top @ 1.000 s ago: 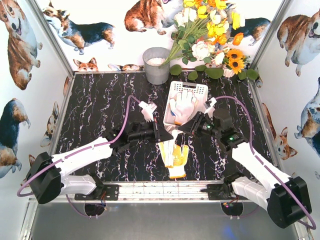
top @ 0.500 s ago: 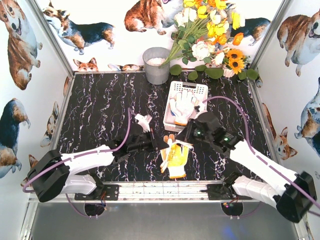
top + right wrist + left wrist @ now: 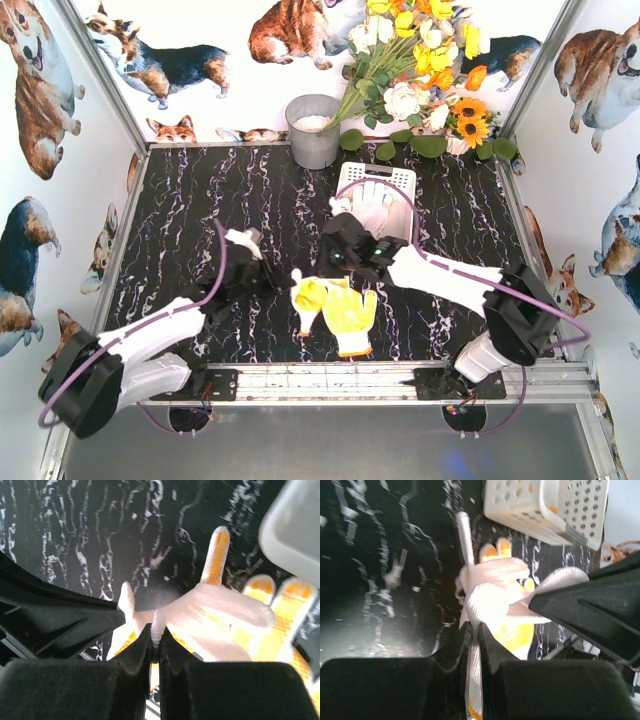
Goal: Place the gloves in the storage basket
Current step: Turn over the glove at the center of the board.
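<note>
A white knit glove with orange-yellow dots is pinched from both sides just above the table. My left gripper is shut on its white fabric in the left wrist view. My right gripper is shut on a fold of the same glove. An orange-yellow glove lies flat on the table right beside it. The white storage basket stands behind, with white gloves inside; it also shows in the left wrist view and in the right wrist view.
A grey metal bucket stands at the back, left of the basket. A bunch of flowers leans over the back right corner. The right arm lies across the table in front of the basket. Printed walls close in three sides.
The right arm has swung left and stretched across in front of the basket. The left arm has drawn back to the left. The pinched glove has moved left, off the orange-yellow one.
</note>
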Available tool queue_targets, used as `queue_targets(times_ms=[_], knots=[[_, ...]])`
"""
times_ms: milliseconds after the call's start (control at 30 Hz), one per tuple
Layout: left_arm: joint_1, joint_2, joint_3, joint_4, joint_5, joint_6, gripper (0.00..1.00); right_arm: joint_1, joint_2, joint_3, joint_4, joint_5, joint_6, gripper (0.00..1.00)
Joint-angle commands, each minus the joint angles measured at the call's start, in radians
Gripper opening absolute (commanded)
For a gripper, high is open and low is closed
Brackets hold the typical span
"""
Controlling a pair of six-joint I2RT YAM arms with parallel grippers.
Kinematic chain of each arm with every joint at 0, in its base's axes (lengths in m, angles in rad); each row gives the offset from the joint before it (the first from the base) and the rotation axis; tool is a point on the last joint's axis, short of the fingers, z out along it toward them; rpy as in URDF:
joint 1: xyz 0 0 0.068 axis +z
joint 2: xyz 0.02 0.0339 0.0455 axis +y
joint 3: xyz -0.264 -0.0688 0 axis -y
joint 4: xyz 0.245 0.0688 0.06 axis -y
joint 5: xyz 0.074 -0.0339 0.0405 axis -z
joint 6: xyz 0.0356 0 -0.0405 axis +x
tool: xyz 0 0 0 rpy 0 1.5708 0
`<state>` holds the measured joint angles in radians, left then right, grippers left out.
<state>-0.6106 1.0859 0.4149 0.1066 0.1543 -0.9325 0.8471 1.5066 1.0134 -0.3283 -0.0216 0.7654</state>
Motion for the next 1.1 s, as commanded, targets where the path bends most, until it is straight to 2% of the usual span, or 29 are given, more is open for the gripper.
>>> queue_targets(times_ms=[0, 67, 167, 267, 300, 400, 500, 667, 733, 800, 933, 1067], knots=[[0.119, -0.078, -0.029, -0.123, 0.02, 0.101, 0.0, 0.024, 0.057, 0.099, 0.093, 0.025, -0.035, 0.04], [0.163, -0.092, -0.029, -0.166, 0.011, 0.138, 0.0, 0.024, 0.103, 0.129, 0.092, 0.018, -0.04, 0.06], [0.205, -0.06, -0.018, -0.21, 0.027, 0.191, 0.0, 0.026, 0.16, 0.171, 0.097, -0.015, -0.055, 0.16], [0.235, -0.011, 0.007, -0.274, 0.018, 0.232, 0.0, 0.027, 0.176, 0.198, 0.109, -0.04, -0.067, 0.28], [0.245, -0.003, 0.012, -0.288, 0.008, 0.245, 0.0, 0.027, 0.175, 0.204, 0.118, -0.051, -0.077, 0.37], [0.267, -0.005, 0.019, -0.303, -0.025, 0.276, 0.13, 0.027, 0.174, 0.231, 0.108, -0.068, -0.119, 0.5], [0.29, -0.025, 0.032, -0.325, -0.041, 0.29, 0.3, 0.027, 0.157, 0.266, 0.05, -0.061, -0.162, 0.52], [0.292, -0.105, 0.089, -0.499, -0.258, 0.297, 0.58, 0.024, 0.042, 0.202, -0.011, -0.003, -0.182, 0.54], [0.292, -0.146, 0.114, -0.562, -0.328, 0.293, 0.6, 0.023, -0.02, 0.147, -0.023, 0.019, -0.175, 0.55], [0.29, -0.191, 0.133, -0.585, -0.317, 0.314, 0.61, 0.023, -0.085, 0.083, -0.028, 0.034, -0.162, 0.55], [0.284, -0.274, 0.135, -0.518, -0.116, 0.34, 0.58, 0.023, -0.22, -0.047, -0.018, 0.033, -0.126, 0.55], [0.259, -0.287, 0.091, -0.411, 0.053, 0.277, 0.52, 0.023, -0.307, -0.161, 0.019, 0.017, -0.059, 0.55]])
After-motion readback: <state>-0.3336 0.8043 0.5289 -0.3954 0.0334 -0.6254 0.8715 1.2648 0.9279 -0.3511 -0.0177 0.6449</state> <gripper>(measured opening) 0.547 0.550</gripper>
